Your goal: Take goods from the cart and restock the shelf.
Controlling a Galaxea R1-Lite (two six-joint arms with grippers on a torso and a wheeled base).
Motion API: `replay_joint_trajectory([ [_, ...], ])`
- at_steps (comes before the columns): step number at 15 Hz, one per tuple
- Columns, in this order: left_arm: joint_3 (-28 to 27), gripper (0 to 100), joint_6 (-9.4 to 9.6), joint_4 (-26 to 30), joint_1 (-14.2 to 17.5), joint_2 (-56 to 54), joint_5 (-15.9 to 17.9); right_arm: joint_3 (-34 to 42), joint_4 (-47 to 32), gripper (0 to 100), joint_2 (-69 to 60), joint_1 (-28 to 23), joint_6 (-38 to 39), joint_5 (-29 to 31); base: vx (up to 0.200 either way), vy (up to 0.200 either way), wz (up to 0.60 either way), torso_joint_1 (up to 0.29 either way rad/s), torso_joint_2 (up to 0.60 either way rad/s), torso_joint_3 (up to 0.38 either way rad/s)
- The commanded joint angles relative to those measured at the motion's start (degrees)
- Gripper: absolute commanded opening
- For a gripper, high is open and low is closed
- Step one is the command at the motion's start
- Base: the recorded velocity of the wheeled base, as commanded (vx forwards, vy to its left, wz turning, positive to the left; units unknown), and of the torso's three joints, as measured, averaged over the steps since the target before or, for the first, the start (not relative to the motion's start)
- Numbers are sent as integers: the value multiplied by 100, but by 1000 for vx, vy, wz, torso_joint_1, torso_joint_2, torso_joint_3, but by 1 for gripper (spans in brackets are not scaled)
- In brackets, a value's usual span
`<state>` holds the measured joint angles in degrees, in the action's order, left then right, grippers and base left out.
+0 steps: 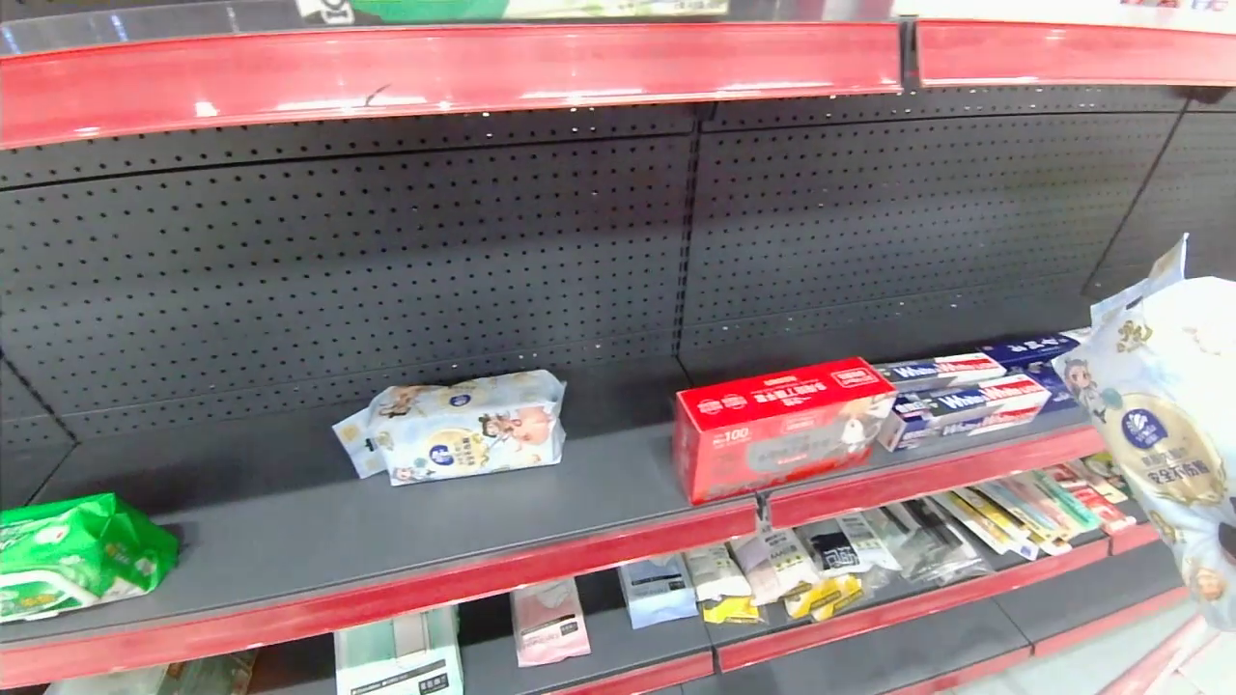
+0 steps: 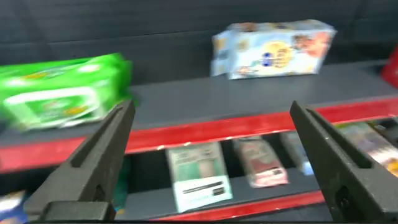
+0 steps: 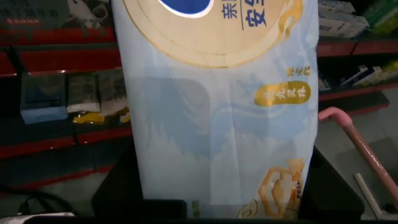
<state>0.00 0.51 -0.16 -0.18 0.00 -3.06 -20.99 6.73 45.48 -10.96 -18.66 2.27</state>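
Pale-blue wipes pack (image 3: pixel 217 93) tight in right gripper (image 3: pixel 227 186); left gripper (image 2: pixel 211 107) wide apart, empty, before shelf (image 2: pixel 261 93).

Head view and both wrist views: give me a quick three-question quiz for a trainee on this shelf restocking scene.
1. True or false: the left gripper is open and empty.
2. Which lies on the shelf between the green pack and the red box? A, a bottle; B, a white printed pack; C, a can.
3. What is the right gripper holding?
Key: 1 true; 2 B; 3 a second white printed pack.
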Motion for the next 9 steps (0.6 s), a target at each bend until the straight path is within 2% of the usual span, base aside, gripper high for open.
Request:
replay_joint_trajectory([
  [1,0,100,2,-2,1,9,-2,34,4,0,-250,-205,-23,37,0,0,0,0,0,0],
  [3,0,100,10,-2,1,9,-2,78,-23,0,-690,-442,3,37,0,0,0,0,0,0],
  [6,0,100,10,-2,1,44,7,183,-14,0,-1015,-486,38,-33,0,0,0,0,0,0],
  [7,0,100,28,-2,-8,70,69,245,13,0,-1077,-486,56,-42,0,0,0,0,0,0],
  [8,-9,100,37,-2,1,70,315,262,13,0,-1156,-451,73,-51,0,0,0,0,0,0],
  [9,-9,100,72,-2,-17,149,359,262,65,0,-1173,-433,73,-51,0,0,0,0,0,0],
])
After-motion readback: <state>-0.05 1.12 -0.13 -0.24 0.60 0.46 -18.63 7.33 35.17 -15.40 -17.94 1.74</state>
